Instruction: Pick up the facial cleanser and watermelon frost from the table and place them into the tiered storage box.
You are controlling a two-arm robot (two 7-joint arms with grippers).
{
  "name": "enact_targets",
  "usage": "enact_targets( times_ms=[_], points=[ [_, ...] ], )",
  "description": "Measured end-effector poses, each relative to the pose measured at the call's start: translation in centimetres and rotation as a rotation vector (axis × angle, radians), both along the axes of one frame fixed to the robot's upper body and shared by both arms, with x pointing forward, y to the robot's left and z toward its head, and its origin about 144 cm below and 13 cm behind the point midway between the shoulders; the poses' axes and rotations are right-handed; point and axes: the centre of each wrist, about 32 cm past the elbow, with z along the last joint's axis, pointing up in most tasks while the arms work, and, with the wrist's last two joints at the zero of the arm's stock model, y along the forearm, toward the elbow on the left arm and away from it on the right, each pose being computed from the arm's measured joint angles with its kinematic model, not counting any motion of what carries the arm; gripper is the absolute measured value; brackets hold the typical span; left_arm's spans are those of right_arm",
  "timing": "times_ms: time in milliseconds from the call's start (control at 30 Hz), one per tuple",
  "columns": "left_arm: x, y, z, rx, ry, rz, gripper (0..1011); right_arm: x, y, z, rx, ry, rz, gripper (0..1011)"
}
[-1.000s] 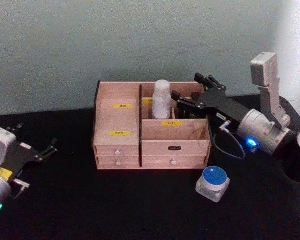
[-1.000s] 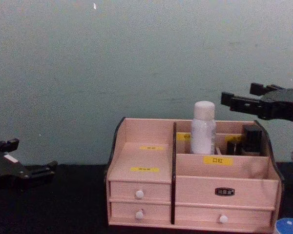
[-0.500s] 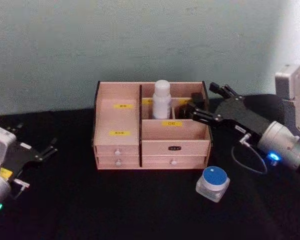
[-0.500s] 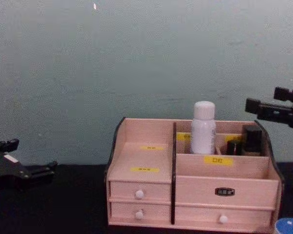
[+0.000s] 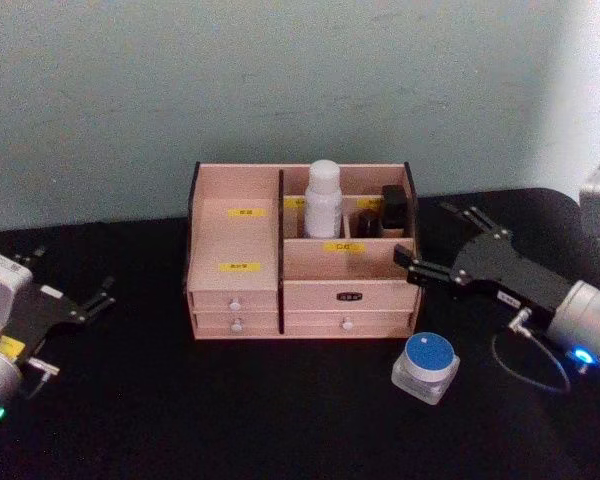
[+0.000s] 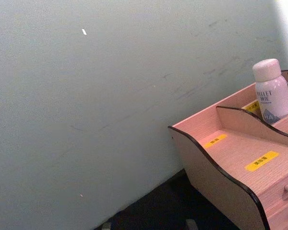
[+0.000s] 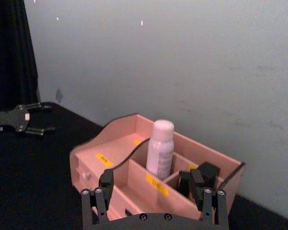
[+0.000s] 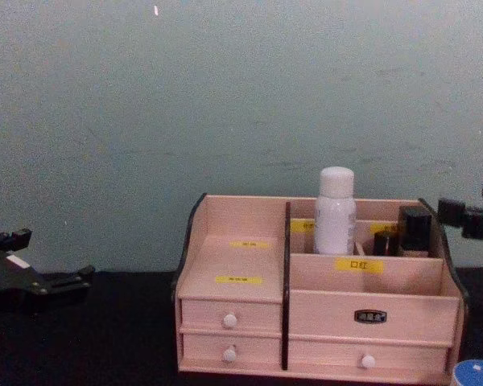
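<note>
Lab-like robot test bench: black-covered table (image 5: 280, 420) against bare pale grey-green wall (image 5: 280, 80).

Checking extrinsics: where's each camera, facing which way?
Head: high, looking down on tiered storage box; left gripper, right gripper flank it.
Chest: low, facing box's drawers; both grippers at edges.
Left wrist: left of box, facing wall.
Right wrist: right of box, facing it; own open jaws foreground.
Shared: all see facial cleanser in box.

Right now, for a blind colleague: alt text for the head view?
The facial cleanser stands upright in the tiered storage box; the watermelon frost sits on the table off its front right corner. The right end effector hovers open beside the box; the left end effector lies open at far left.
</note>
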Motion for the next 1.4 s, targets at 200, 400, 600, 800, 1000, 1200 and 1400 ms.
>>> enact_targets(
  times_ms=[200,400,600,800,1000,1200,1400],
  points=[
    [0.0,0.0,0.0,0.000,0.000,0.000,1001,-1.5,-0.2,-0.5,-0.017,0.021,-0.006,1000],
    [0.0,0.0,0.0,0.000,0.000,0.000,1001,-2.7,-0.7,-1.0,-0.035,0.050,-0.012,1000],
    [0.0,0.0,0.0,0.000,0.000,0.000,1001,-3.6,-1.3,-1.5,-0.054,0.078,-0.020,1000],
    [0.0,0.0,0.0,0.000,0.000,0.000,1001,-4.3,-1.8,-1.9,-0.069,0.102,-0.025,1000],
    [0.0,0.0,0.0,0.000,0.000,0.000,1001,-5.0,-2.3,-2.4,-0.085,0.130,-0.030,1000],
    [0.0,0.0,0.0,0.000,0.000,0.000,1001,-5.4,-2.6,-2.9,-0.104,0.160,-0.041,1000],
    [0.0,0.0,0.0,0.000,0.000,0.000,1001,-5.5,-2.7,-3.4,-0.127,0.187,-0.043,1000]
  ],
)
